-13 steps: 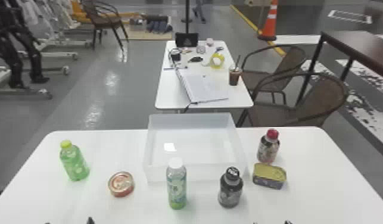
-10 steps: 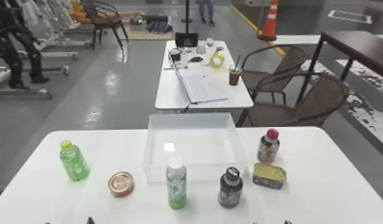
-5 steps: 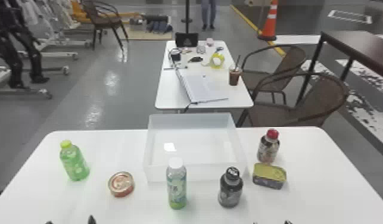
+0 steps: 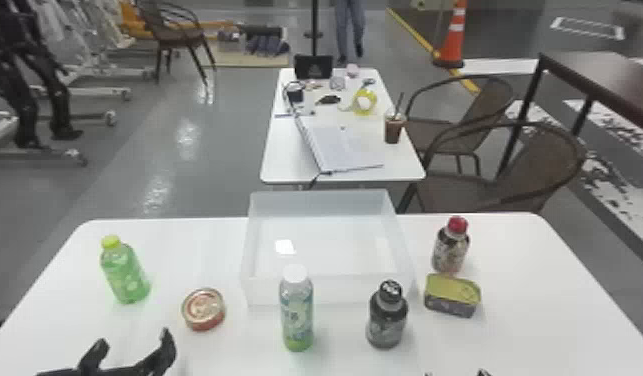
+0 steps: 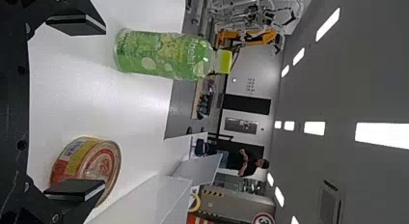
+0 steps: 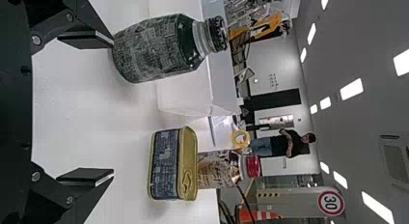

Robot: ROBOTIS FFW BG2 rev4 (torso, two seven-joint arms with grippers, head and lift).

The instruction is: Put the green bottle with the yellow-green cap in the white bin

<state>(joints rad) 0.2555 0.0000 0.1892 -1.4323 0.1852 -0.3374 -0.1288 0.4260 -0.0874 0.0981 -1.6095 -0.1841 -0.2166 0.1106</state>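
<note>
The green bottle with the yellow-green cap (image 4: 124, 272) stands upright on the table's left side. The white bin (image 4: 326, 291) sits at the table's back middle. My left gripper (image 4: 135, 352) is at the front left, nearer than the bottle, its fingers apart and nothing between them. In the left wrist view that gripper (image 5: 77, 108) is open, with the green bottle (image 5: 161, 55) beyond the fingertips. At the front edge, right of centre, the tips of my right gripper (image 4: 455, 374) show. It stands open and empty in the right wrist view (image 6: 87, 108), low over the table.
A red-and-gold round can (image 4: 203, 309) lies between the green bottle and the bin. A white-capped bottle (image 4: 297, 312) and a dark bottle (image 4: 386, 317) stand before the bin. Right of it are a rectangular tin (image 4: 452, 295) and a red-capped bottle (image 4: 450, 247).
My left gripper has moved forward over the table, showing more of its fingers at the front left. The right gripper and the table objects look unchanged.
</note>
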